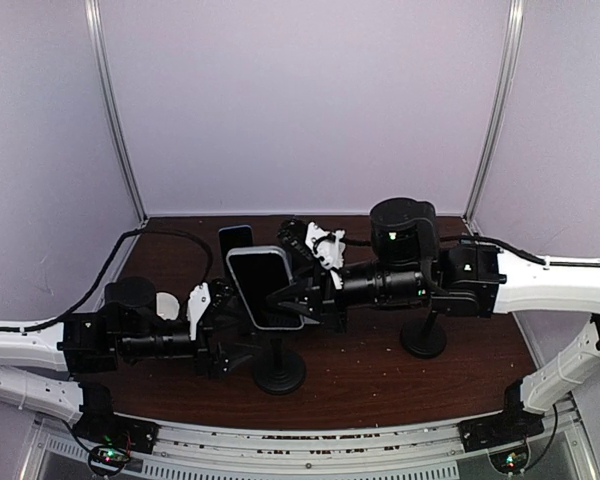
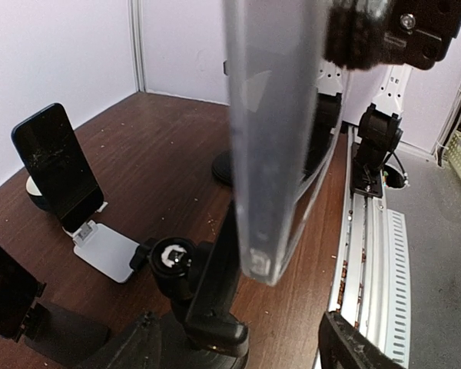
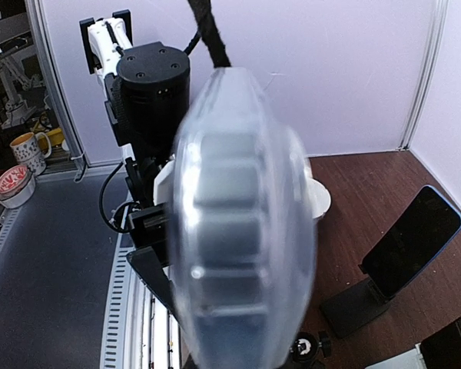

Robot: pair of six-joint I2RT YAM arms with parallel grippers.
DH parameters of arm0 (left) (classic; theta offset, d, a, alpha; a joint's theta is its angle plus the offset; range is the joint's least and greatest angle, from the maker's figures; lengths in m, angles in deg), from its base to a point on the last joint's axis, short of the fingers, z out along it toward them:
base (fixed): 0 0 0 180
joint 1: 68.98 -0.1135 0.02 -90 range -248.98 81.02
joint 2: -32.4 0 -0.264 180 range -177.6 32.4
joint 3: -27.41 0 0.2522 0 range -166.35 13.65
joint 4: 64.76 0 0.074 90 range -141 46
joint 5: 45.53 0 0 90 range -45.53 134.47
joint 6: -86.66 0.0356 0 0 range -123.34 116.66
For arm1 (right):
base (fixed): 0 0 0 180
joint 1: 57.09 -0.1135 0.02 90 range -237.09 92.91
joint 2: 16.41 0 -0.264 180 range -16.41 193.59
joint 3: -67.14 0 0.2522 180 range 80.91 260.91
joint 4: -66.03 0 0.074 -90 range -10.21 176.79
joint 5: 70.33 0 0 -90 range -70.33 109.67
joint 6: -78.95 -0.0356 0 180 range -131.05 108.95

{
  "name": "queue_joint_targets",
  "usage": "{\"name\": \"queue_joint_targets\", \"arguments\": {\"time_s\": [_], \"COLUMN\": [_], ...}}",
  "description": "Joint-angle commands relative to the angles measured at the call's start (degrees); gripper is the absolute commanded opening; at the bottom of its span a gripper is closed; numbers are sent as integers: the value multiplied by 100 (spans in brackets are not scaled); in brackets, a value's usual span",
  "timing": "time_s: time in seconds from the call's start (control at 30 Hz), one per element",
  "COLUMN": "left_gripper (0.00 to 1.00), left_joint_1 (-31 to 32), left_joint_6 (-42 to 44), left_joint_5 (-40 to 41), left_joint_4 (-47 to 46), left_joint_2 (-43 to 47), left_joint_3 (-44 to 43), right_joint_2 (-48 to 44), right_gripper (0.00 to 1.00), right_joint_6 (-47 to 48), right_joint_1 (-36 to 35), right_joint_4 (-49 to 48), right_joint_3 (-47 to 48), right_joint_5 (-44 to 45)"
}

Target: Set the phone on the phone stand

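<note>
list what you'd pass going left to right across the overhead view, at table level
left gripper → phone in its clear case → right gripper → round black stand base

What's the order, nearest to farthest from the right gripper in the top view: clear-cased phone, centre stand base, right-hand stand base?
1. clear-cased phone: centre, held in the right gripper.
2. centre stand base: just in front of the gripper, below the phone.
3. right-hand stand base: off to the right, beside the right arm.
</note>
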Motion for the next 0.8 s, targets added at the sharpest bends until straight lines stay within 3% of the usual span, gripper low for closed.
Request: {"name": "queue_joint_targets", "arguments": {"time_s": [0.0,0.37,0.5,0.63,0.7,0.73,0.77], "left_gripper": [74,80,60,26,2,0,0], "left_joint_1": [-51,-52,-52,-54,-52,-44,-44], "left_joint_6": [122,532,445,357,297,244,158], "left_joint_5": [-66,-631,-639,-715,-859,-844,-722], "left_joint_4": [-399,185,246,396,545,628,736], "left_joint_2": [-79,472,394,136,-127,-233,-281], "left_joint_3": [-22,-814,-1136,-1303,-1459,-1546,-1617], "right_joint_2": [46,465,605,694,730,697,621], "right_gripper": [0,0,0,0,0,7,23], "right_joint_6": [-105,381,259,268,204,140,43], "right_joint_1": [3,188,184,189,184,189,187], "right_joint_4": [-663,-767,-907,-890,-861,-833,-825], "right_joint_3": [-84,136,181,235,265,227,143], "right_joint_5": [-610,-1945,-2147,-2097,-1921,-1682,-1363]}}
